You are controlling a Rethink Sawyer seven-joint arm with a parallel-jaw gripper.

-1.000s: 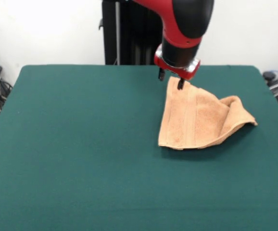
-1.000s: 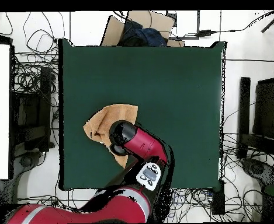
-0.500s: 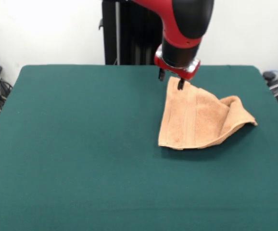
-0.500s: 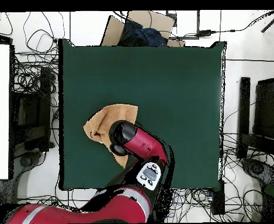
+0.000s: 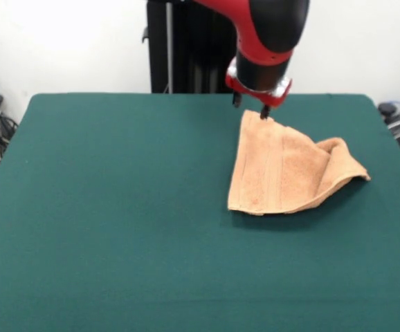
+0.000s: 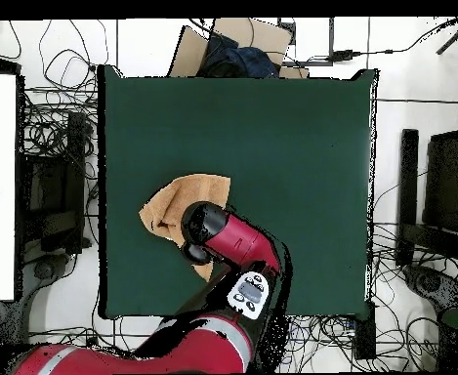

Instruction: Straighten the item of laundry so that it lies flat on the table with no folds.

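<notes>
I see my fingers (image 5: 248, 107) open and holding nothing, just above the far corner of the folded orange towel (image 5: 286, 171), which lies at 2 o'clock on the green worktop (image 5: 103, 207).

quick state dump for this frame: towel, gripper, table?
towel: folded over on itself, one end bunched up off the cloth, not flat; far corner lies right under the gripper tips
gripper: open, empty, tips just above the towel's far corner
table: green cover smooth, only the towel on it
</notes>
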